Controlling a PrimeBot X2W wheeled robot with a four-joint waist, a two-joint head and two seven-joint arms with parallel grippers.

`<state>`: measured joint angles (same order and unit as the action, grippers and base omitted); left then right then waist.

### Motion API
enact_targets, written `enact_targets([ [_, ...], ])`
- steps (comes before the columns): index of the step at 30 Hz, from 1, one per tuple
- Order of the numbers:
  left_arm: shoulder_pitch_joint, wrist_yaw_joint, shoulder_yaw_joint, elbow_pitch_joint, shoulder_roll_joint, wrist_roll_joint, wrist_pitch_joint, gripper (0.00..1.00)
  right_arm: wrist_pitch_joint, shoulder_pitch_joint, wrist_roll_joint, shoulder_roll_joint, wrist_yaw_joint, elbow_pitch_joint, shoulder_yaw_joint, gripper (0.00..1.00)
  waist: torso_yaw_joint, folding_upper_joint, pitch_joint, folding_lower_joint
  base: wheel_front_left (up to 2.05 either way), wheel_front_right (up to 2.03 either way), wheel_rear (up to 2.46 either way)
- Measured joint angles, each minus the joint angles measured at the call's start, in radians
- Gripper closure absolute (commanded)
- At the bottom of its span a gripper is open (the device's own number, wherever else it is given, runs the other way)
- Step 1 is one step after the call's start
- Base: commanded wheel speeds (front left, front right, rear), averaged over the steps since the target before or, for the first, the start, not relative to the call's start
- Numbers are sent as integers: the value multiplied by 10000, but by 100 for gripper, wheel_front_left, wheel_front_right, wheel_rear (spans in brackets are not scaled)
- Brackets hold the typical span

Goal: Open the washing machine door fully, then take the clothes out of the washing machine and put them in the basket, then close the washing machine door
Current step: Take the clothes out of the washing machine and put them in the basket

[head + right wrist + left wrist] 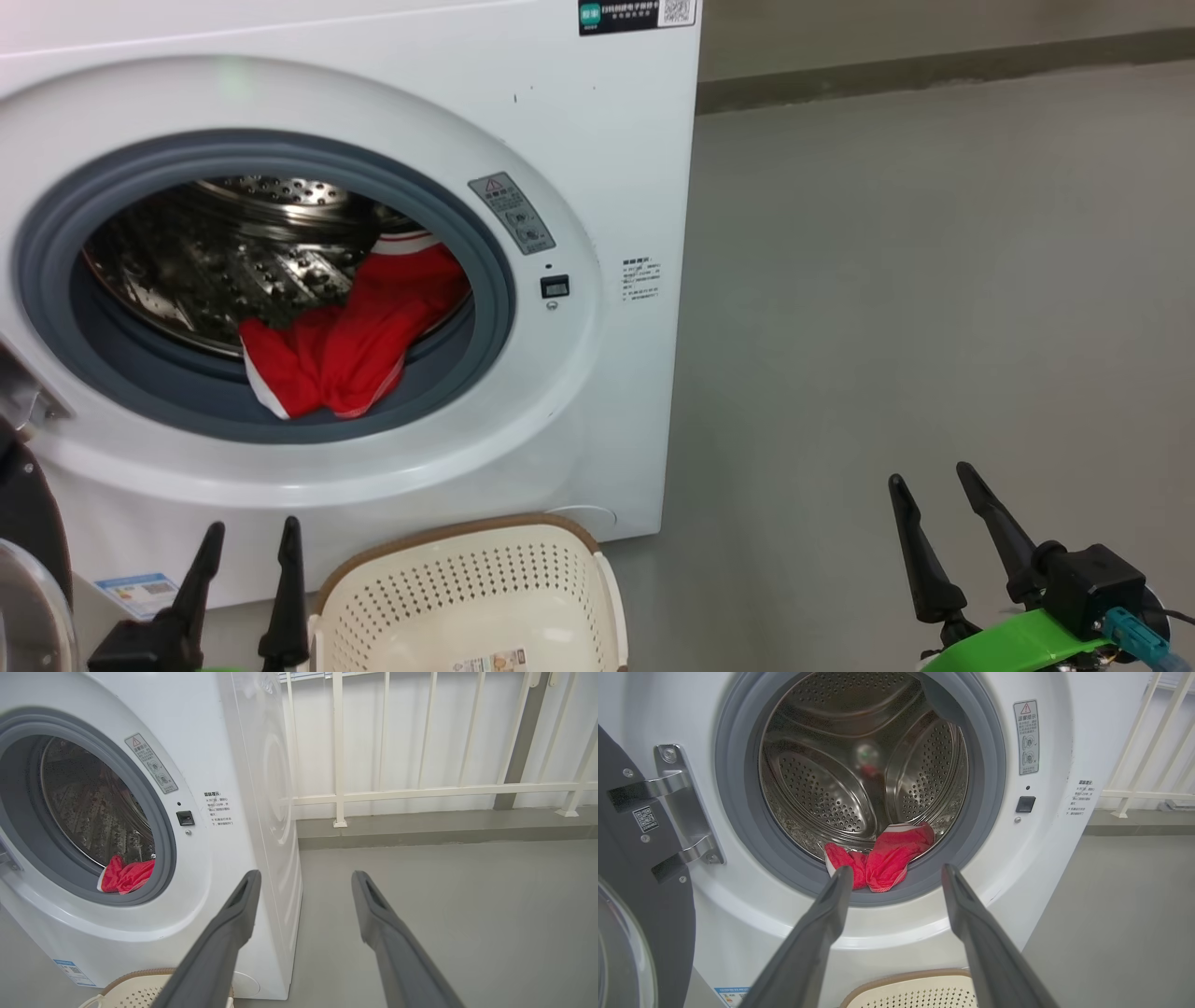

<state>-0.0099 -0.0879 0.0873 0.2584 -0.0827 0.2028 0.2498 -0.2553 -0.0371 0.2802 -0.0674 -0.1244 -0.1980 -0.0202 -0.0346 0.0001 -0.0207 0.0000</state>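
We noted the white front-loading washing machine (607, 140), its black-rimmed round door (672, 933) swung open. Red fabric clothes (364, 327) lay inside its drum mouth. The cream perforated plastic basket (467, 574) stood before it. Left gripper (254, 525) and right gripper (930, 474) gaped, empty.

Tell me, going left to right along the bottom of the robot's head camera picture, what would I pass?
washing machine door swung open at the edge → left claw, open → basket on the floor in front of the machine → bare grey floor → right claw, open
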Motion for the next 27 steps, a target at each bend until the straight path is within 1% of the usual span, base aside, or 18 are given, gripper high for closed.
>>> enact_targets([
  [6,-739,127,-40,399,6,-73,0,0,0,63,0,6,0,17,13,0,49,0,410,0,0,0,0],
  [15,-2673,173,-155,1164,-25,-56,29,0,0,838,0,12,0,142,44,0,144,0,1389,0,0,0,0],
  [16,-3143,190,-142,1413,-46,-58,29,0,0,995,0,4,0,196,54,0,157,0,1639,0,0,0,0],
  [19,-3890,360,-125,1900,-96,-77,29,0,0,1206,-2,-13,0,265,73,0,174,0,2031,0,0,0,0],
  [27,-5847,621,-146,3396,-207,-96,29,0,0,1724,-105,-67,0,391,134,0,204,0,3068,0,0,0,0],
])
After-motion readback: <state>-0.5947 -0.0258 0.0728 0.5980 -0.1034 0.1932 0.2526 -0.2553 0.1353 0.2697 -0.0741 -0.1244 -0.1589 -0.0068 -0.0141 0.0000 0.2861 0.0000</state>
